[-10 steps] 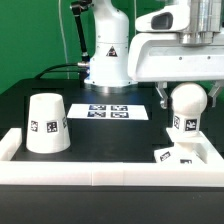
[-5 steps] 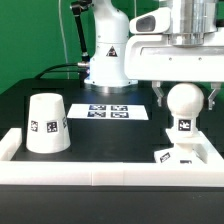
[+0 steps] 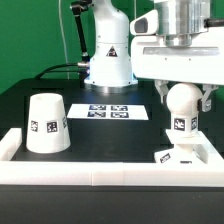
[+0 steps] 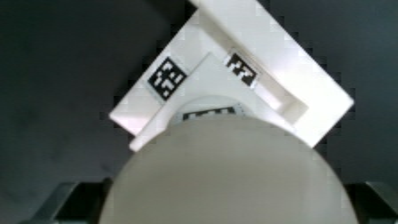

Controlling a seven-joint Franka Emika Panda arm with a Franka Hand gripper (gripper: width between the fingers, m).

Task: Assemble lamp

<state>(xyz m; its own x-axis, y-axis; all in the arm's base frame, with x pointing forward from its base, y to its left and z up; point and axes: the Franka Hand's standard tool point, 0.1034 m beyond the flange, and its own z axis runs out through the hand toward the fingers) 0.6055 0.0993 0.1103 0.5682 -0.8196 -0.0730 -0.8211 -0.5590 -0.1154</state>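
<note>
as the exterior view has it, the jaws are closed on the round head of the bulb (image 3: 181, 108), one finger on each flank, and hold it upright with the neck down. the bulb stands in the base (image 3: 176, 156), which lies flat on the worktop (image 3: 110, 140) in the corner of the white rail (image 3: 100, 177), toward the exterior view's right. no dark gap shows between neck and base, so the two appear joined. the shade (image 3: 47, 123) stands mouth-down on the worktop, well apart toward the exterior view's left and untouched. the marker board (image 3: 110, 110) lies behind, in front of the arm's pedestal (image 3: 108, 60).

seen from the wrist view, the bulb (image 4: 231, 165) fills the near field and hides its own neck. the base (image 4: 178, 85) shows beyond it with two tags facing up, and the rail (image 4: 294, 60) runs beside it. whether the neck stands square in the socket cannot be told from here.

judgement: the step in hand is seating the bulb in the base. the next move calls for letting go of the bulb and turning back for a new grip, likely followed by another turn to fix it. a skewed turn could push the loose base against the rail. the shade remains to be fitted.
</note>
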